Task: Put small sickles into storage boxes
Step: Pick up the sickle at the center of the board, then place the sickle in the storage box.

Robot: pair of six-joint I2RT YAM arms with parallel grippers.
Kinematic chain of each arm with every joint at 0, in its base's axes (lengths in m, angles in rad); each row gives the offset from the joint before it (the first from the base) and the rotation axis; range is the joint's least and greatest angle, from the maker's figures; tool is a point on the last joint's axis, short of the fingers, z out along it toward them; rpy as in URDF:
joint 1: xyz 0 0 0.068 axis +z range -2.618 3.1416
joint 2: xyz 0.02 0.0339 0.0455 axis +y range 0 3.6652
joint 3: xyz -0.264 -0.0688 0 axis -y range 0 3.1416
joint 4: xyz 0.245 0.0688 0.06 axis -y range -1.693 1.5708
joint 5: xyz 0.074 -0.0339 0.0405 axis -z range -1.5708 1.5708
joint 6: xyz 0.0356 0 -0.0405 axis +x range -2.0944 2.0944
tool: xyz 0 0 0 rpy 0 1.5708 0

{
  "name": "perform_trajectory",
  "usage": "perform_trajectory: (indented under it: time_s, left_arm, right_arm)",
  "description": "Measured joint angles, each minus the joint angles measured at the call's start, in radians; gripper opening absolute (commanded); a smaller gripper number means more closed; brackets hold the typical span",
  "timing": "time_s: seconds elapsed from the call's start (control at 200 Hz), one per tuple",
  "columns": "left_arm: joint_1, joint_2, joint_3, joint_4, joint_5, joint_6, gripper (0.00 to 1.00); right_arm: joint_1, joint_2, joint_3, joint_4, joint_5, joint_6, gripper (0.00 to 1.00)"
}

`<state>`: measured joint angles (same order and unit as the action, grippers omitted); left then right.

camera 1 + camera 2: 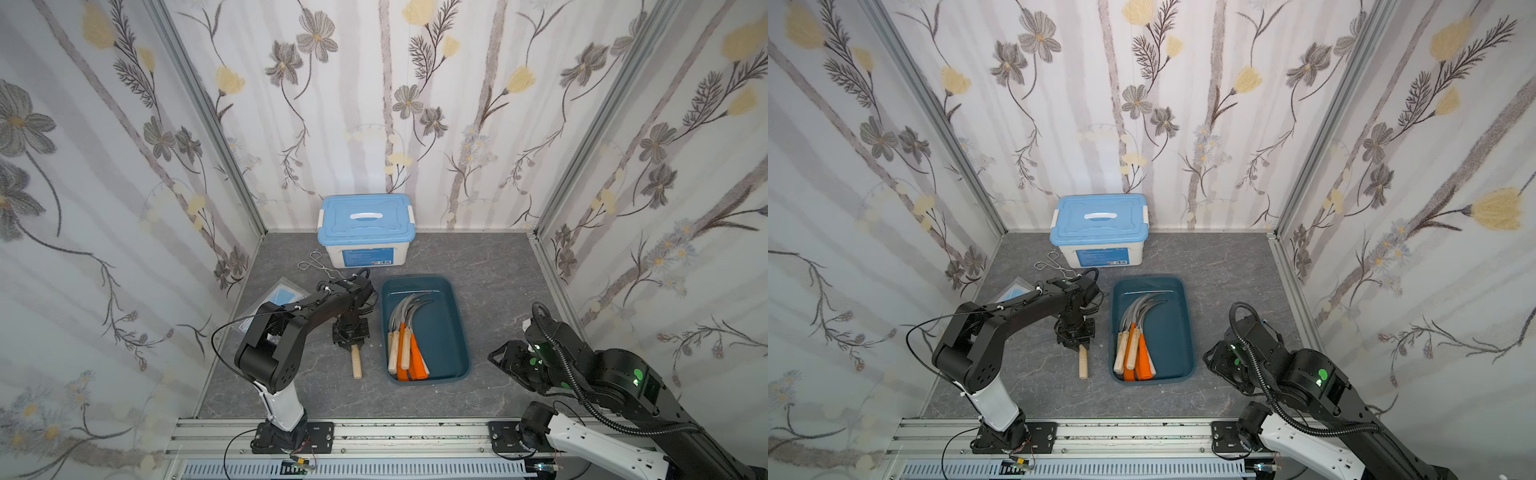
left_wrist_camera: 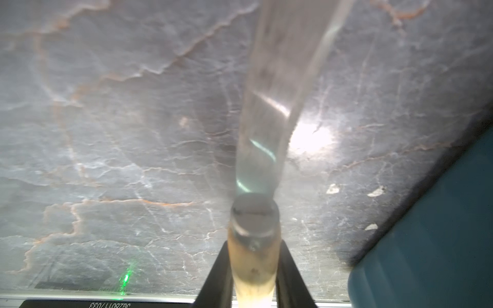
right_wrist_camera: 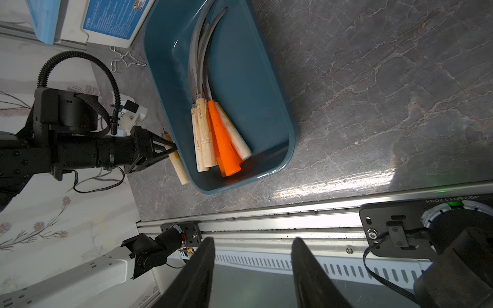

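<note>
A teal storage box (image 1: 446, 332) (image 1: 1173, 332) lies at mid-table with several small sickles (image 1: 405, 336) (image 3: 210, 133) inside, wooden and orange handles toward the front. My left gripper (image 1: 351, 344) (image 2: 253, 277) (image 3: 170, 150) is shut on the wooden handle of another sickle (image 1: 356, 365) (image 2: 253, 256), just left of the box. Its grey blade (image 2: 269, 106) stretches away over the table. My right gripper (image 3: 253, 253) (image 1: 503, 365) hovers at the front right, open, with nothing between its fingers.
A white box with a light blue lid (image 1: 365, 232) stands at the back wall. Wire tongs (image 1: 320, 266) and a clear packet (image 1: 282, 297) lie at the back left. An aluminium rail (image 1: 395, 432) runs along the front edge. Papered walls close in three sides.
</note>
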<state>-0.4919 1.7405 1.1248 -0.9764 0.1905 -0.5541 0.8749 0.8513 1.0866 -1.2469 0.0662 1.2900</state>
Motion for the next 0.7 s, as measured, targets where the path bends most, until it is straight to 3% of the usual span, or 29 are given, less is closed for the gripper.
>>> perform_trajectory:
  time_s: [0.699]
  left_arm:
    - [0.043, -0.141, 0.056, -0.024, 0.017, 0.001, 0.00]
  right_arm:
    - [0.000, 0.041, 0.023, 0.005, 0.014, -0.004, 0.49]
